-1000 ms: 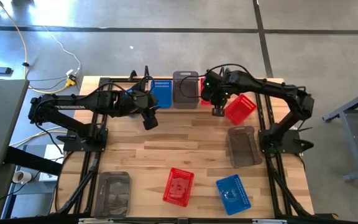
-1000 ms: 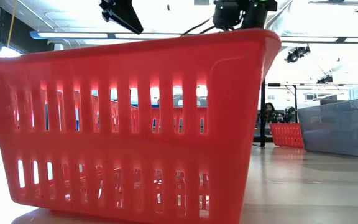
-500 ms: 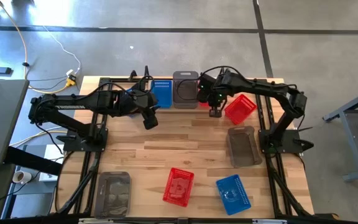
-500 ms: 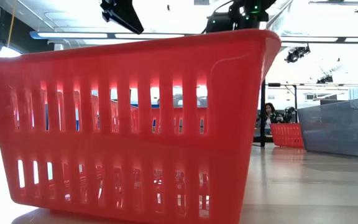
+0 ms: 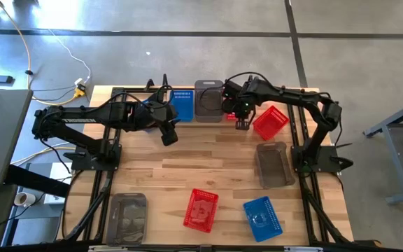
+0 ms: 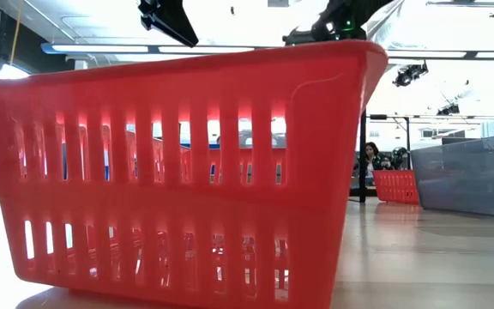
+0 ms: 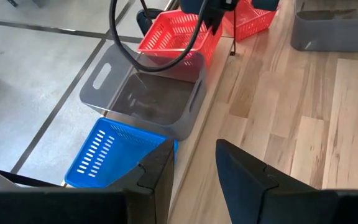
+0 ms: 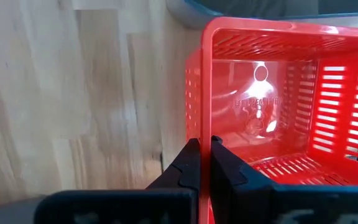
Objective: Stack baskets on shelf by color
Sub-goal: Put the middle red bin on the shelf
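On the shelf (image 7: 213, 87) at the table's far edge stand a blue basket (image 5: 182, 105), a grey basket (image 5: 208, 99) and a red basket (image 5: 228, 113), side by side. My right gripper (image 5: 242, 124) is over the red one's near side and shut on it. My left gripper (image 5: 168, 134) hovers open above the table, just near of the blue basket. A second red basket (image 5: 270, 121) lies tilted to the right of the shelf. My right gripper (image 8: 205, 165) pinches the red basket's side wall at its rim (image 8: 202, 134). One finger (image 8: 188, 168) is outside the wall and the other is inside. The fingers come from above, pointing down. The basket stands upright beside the grey basket (image 8: 241, 7).
On the tabletop lie a grey basket (image 5: 271, 164) at the right, and a grey (image 5: 126, 217), a red (image 5: 201, 208) and a blue basket (image 5: 262, 217) along the near edge. The red one (image 6: 187, 172) fills the low view. Bare wood lies mid-table.
My right arm's wrist has shifted slightly toward the table's left, toward the grey basket on the shelf, and has turned a little. The left arm has kept still, and the loose baskets lie as before.
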You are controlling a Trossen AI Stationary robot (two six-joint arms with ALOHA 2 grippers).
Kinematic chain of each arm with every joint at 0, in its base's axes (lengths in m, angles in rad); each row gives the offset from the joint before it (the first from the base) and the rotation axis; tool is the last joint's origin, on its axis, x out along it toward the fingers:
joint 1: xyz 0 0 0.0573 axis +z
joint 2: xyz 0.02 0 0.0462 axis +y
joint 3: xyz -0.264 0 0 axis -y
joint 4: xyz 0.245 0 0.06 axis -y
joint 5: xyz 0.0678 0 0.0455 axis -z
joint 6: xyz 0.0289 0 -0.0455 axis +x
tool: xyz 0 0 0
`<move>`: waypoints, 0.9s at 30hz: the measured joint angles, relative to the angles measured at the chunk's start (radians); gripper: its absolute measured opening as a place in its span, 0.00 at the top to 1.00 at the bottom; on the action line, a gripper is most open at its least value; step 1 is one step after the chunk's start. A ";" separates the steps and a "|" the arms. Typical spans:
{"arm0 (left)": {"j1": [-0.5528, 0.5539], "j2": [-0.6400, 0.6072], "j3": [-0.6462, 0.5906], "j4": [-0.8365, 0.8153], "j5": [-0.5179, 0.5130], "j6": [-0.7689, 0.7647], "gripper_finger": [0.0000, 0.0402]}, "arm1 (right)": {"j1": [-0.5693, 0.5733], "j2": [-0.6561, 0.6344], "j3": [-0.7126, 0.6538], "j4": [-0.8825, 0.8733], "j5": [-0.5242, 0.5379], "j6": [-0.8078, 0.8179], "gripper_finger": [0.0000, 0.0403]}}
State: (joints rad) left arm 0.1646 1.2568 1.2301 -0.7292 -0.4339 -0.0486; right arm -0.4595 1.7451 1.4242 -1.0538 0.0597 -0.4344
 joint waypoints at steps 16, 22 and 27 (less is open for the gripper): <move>0.004 0.000 0.000 0.000 0.000 0.000 0.73 | -0.006 0.000 0.000 -0.017 -0.001 -0.046 1.00; 0.022 0.000 0.000 0.001 0.000 0.000 0.73 | -0.007 0.016 0.001 -0.014 -0.004 -0.042 1.00; 0.032 0.000 0.000 0.001 0.003 0.000 0.73 | -0.008 0.041 0.001 -0.026 0.028 -0.014 1.00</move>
State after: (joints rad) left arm 0.1967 1.2568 1.2301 -0.7283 -0.4309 -0.0489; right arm -0.4674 1.7856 1.4250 -1.0798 0.0878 -0.4488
